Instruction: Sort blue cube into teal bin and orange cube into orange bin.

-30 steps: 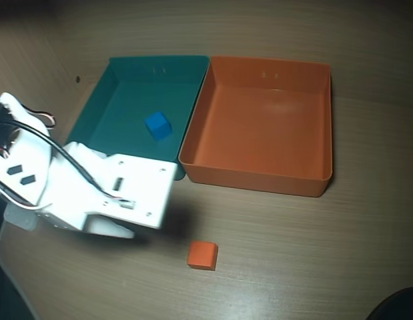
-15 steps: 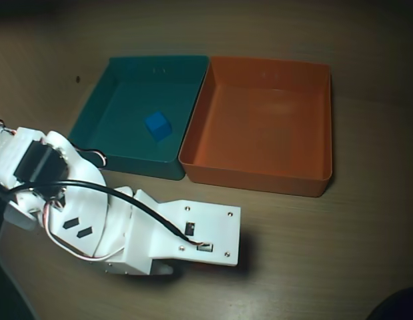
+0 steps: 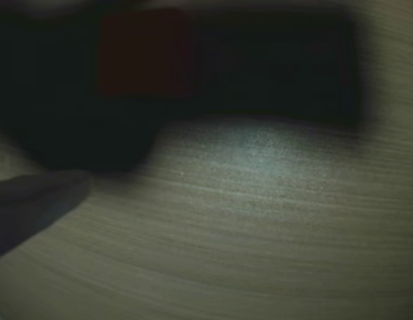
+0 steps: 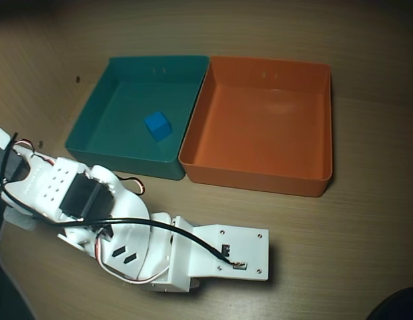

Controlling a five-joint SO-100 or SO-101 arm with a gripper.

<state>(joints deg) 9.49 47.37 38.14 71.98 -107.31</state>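
Observation:
The blue cube (image 4: 157,125) lies inside the teal bin (image 4: 93,119) at the upper left of the overhead view. The orange bin (image 4: 259,173) stands right of it, touching it, and holds nothing. The orange cube (image 3: 143,53) shows only in the dark, blurred wrist view, as a dim reddish square at the top, in shadow on the table. My gripper (image 3: 106,140) is low over the table. One finger (image 3: 39,197) shows at lower left, apart from the cube, so the gripper looks open. In the overhead view the white wrist plate (image 4: 226,252) hides the fingers and the orange cube.
The arm (image 4: 79,197) lies low across the bottom left of the wooden table (image 4: 353,247), in front of the teal bin, with black and red cables over it. A dark object (image 4: 399,305) shows at the bottom right corner.

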